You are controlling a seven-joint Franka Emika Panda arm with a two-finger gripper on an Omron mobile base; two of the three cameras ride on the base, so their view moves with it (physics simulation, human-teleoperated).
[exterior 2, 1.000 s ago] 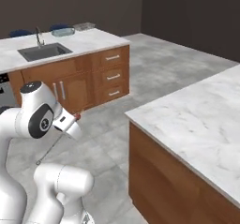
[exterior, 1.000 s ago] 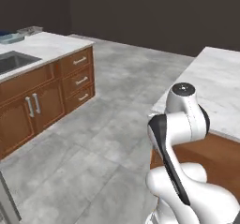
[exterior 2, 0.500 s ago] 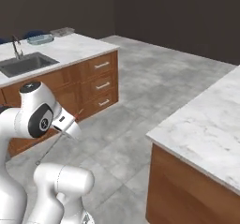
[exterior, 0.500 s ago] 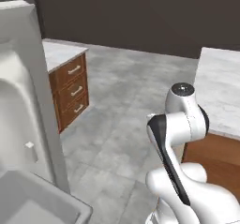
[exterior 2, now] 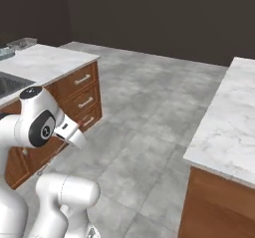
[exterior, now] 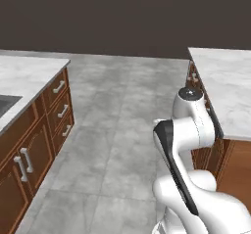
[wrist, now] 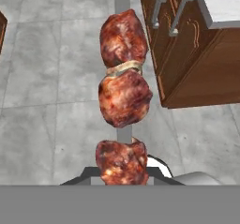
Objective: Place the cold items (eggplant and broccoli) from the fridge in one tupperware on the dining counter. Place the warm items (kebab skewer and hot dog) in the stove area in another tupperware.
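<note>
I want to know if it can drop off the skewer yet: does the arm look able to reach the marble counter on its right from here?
Probably yes: the marble counter stands close beside the arm, with nothing between them, and the gripper is shut on the kebab skewer.

Light: we see even, soft rendered light, no clear source.
Shadows: faint, none sharp on the floor (exterior: 122, 110).
Background: the wall (exterior 2: 164, 13) beyond the hand stays dark.
Glare: the kebab (wrist: 123, 96) ahead of the hand shows mild sheen.
Sharpness: slightly soft, low resolution; edges undistorted.
</note>
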